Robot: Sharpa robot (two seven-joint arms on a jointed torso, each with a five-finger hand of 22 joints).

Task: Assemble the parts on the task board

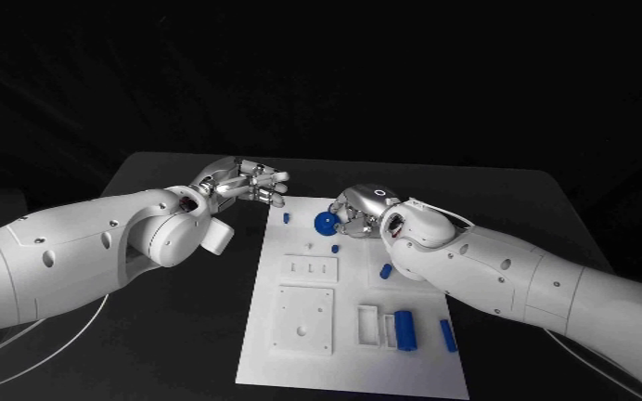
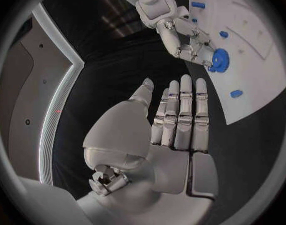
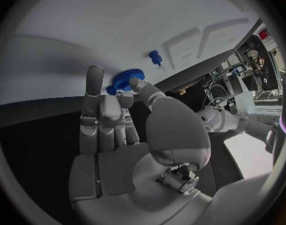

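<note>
Silver fingers of the right hand (image 1: 359,212) close around a blue toothed gear (image 1: 326,223) near the far edge of the white task board (image 1: 351,368); the right wrist view shows the gear (image 3: 125,79) pinched between the thumb and the fingertips (image 3: 95,75), low over the board's surface. The left wrist view catches the same grip from across the table, with the gear (image 2: 219,60) at the tips of the right hand (image 2: 191,44). Beside the board's far left corner, over the black table (image 1: 160,345), the left hand (image 1: 248,183) holds nothing; its fingers (image 2: 183,110) lie straight and close side by side, the thumb set apart.

Just beside the gear, a small blue peg (image 1: 285,218) stands near the board's left edge, and another small blue piece (image 1: 335,249) sits a little nearer the robot. A short blue part (image 1: 385,271) lies close to the right forearm near the board's middle. Toward the near edge, a blue cylinder (image 1: 404,329) rests against a white open-framed holder (image 1: 368,324), touching its right side, with a slimmer blue pin (image 1: 448,335) lying near the right edge. Two raised white plates (image 1: 306,319) occupy the board's left half, the larger one nearer the robot; whether anything sits in their recesses cannot be told.
</note>
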